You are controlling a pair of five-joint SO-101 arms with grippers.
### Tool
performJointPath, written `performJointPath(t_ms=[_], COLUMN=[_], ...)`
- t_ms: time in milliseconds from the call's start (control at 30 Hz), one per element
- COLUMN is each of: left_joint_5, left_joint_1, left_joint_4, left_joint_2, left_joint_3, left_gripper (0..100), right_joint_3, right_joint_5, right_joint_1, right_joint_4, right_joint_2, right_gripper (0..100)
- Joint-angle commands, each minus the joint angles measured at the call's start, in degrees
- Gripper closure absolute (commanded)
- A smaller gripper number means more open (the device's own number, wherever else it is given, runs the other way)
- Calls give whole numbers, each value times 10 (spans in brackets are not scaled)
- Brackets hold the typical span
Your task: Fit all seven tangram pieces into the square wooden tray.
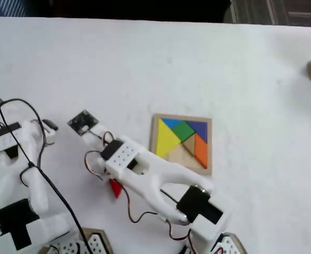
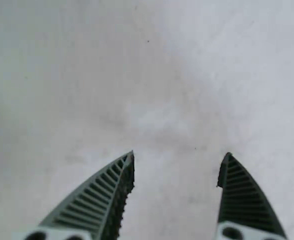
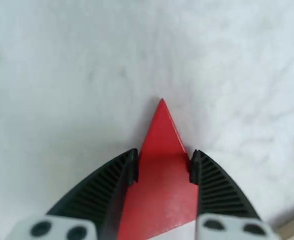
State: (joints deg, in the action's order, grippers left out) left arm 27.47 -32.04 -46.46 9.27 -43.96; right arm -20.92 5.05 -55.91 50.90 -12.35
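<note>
**Pinching the triangle, tray just beside**

The triangle (image 3: 162, 165) sits in my right claw (image 3: 163, 155), which is closed down to the piece's width. The ribbed pads (image 3: 112, 185) press on its two slanted edges and the sharp tip pokes out ahead. I cannot tell whether it is lifted or resting on the table (image 1: 224, 63).

The tray (image 1: 154, 138) lies near, just past my arm. It holds yellow, blue, green, purple and orange pieces (image 1: 168, 138) packed edge to edge. A pale wood-toned patch among them looks to me like the open slot.

To do this step well, I judge that I should:
- keep the squeeze even, since smooth glossy paint on tapering sides could let the piece squirt forward;
- turn it so its edges line up with the gap before lowering;
- set it down flat rather than tip first.

The tray's raised rim and the snug neighbours leave little room for error.

My left claw (image 2: 179, 155) hangs wide open over bare white cloth, holding nothing.
</note>
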Motion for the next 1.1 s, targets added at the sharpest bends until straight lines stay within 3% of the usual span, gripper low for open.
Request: performJointPath(t_ms=[0,267,433,533,867,1067], left_joint_5=[2,2,2,2,2,2], left_joint_1=[12,12,12,12,12,13], left_joint_4=[15,15,15,15,15,15], left_joint_2=[4,4,4,4,4,4], left_joint_3=[15,15,14,14,14,14], left_gripper=[728,728,728,728,728,728], right_joint_3=[11,20,89,91,-103,-145], right_joint_5=[-9,-11,-119,-122,-89,-78], right_joint_1=[-6,7,4,15,7,-23], right_joint_4=[12,28,142,177,116,79], right_joint_2=[5,6,19,63,172,173], right_gripper=[861,858,857,857,857,833])
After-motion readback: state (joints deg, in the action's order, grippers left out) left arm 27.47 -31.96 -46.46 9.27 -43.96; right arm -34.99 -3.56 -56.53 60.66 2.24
